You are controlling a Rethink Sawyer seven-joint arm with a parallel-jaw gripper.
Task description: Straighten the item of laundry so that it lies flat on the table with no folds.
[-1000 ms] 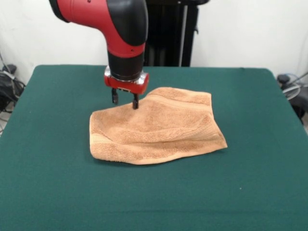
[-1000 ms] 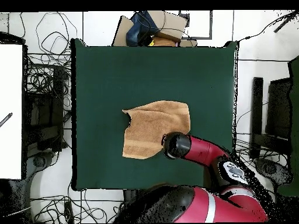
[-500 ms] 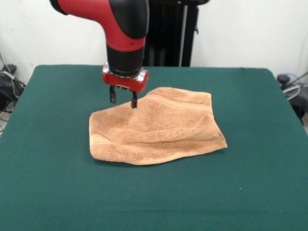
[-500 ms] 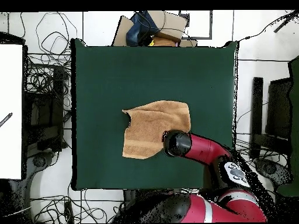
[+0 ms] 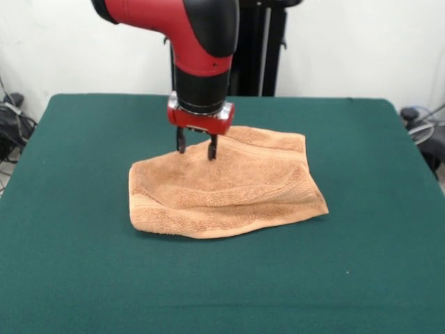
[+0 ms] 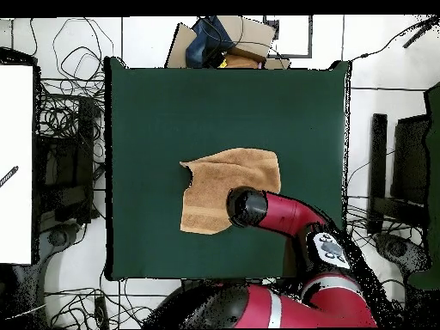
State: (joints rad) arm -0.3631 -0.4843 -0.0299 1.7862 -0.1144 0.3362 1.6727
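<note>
The towel (image 5: 226,184) lies mid-surface (image 5: 83,278), doubled over with a fold along its near edge. The gripper (image 5: 196,149) hangs over the far edge, fingers parted, holding nothing — likely lining up a pinch there. Bare green all round leaves room to spread it.

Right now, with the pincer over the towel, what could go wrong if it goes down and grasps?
1. The towel lies folded in layers; the open pincer may pinch both layers, so pulling drags the fold instead of opening it.
2. It hangs over the towel's far part, not a corner, so lifting there may bunch it more on the table.
</note>
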